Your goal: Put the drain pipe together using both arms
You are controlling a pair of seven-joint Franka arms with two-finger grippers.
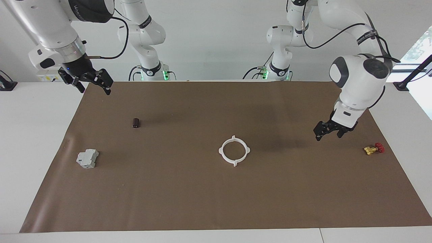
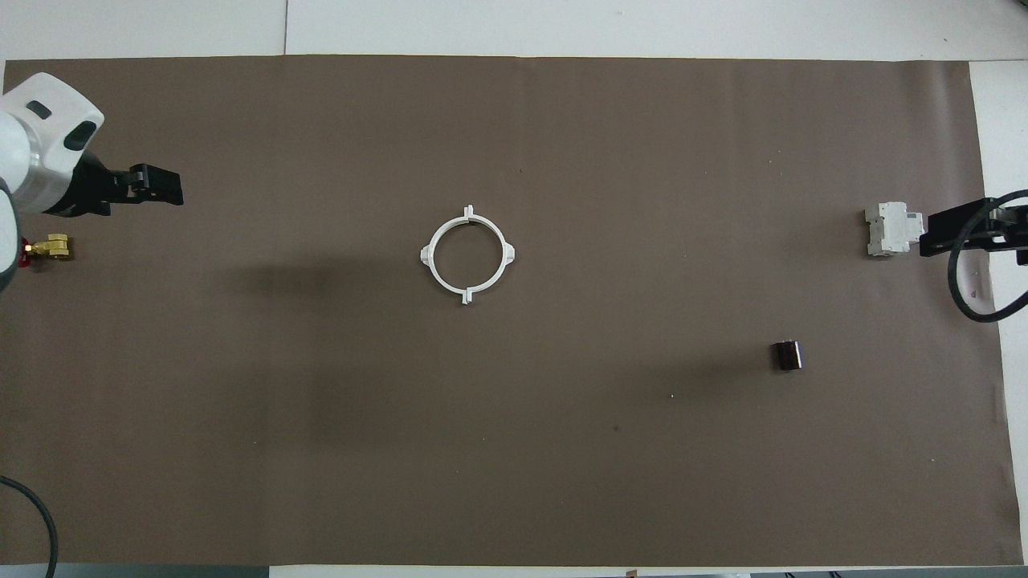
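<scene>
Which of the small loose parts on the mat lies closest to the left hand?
The brass valve with the red handle, just below the left hand; the grey block and dark cylinder lie toward the right arm's end.

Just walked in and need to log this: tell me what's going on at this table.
Nothing is being handled right now. The drain pipe lies as one closed white ring mid-mat, its two halves together. The left gripper hangs empty over the mat near the brass valve; the right gripper hangs empty high over the mat's right end, beside the grey block. The grey block and a small dark cylinder sit untouched.
</scene>
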